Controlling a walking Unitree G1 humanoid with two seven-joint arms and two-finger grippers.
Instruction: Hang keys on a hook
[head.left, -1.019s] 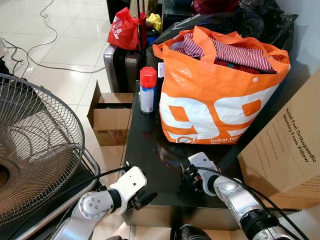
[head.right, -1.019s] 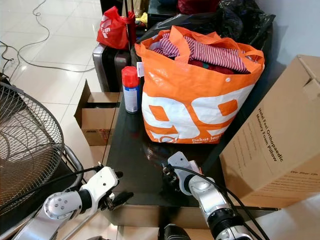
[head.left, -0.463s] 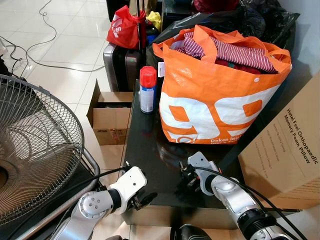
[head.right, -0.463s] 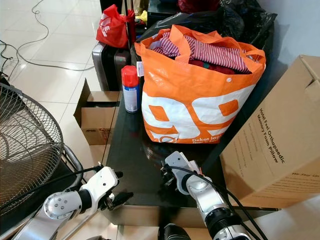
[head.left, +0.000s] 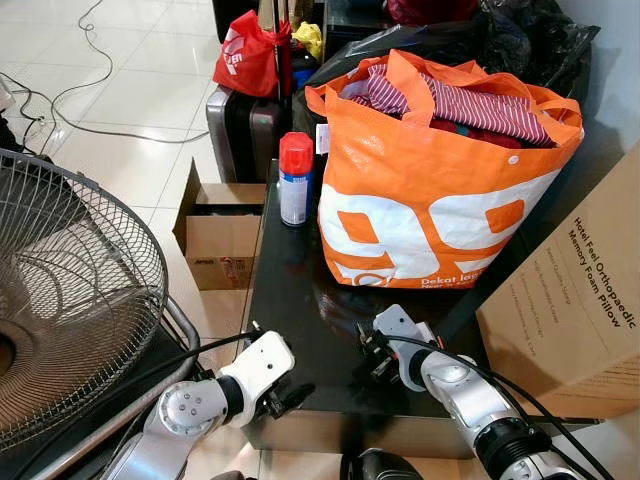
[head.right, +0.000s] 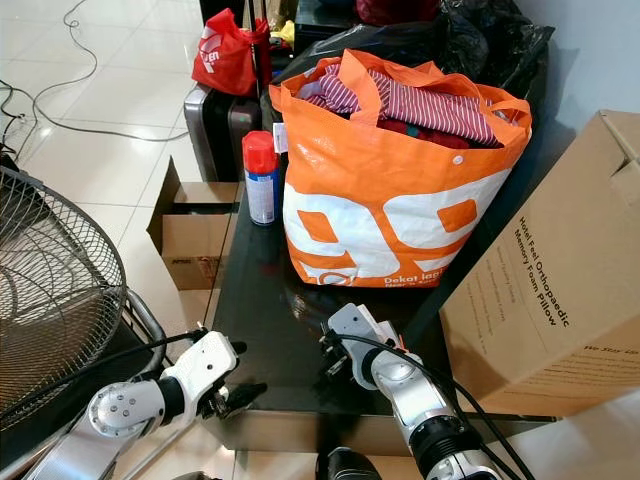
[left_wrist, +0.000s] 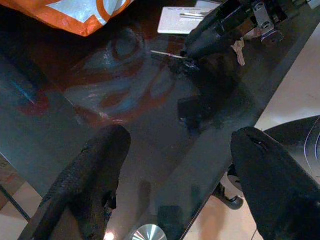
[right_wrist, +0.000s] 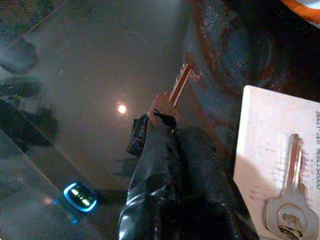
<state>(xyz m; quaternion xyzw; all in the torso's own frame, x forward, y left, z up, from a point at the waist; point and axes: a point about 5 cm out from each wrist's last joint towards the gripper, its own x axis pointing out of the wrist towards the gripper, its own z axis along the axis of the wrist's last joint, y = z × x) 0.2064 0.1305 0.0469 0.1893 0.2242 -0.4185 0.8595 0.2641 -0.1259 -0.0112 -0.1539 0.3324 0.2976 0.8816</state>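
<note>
Glossy black table (head.left: 290, 300) crowded by an orange bag (head.left: 430, 190) of clothes and a spray can (head.left: 295, 180), cardboard box (head.left: 570, 290) at right, fan (head.left: 70, 290) at left. Right gripper (right_wrist: 162, 127) pinches a key (right_wrist: 172, 95) above the tabletop beside a white card (right_wrist: 275, 150) bearing a second key (right_wrist: 287, 205). Left gripper (left_wrist: 175, 165) hangs spread wide at the table's near edge.
</note>
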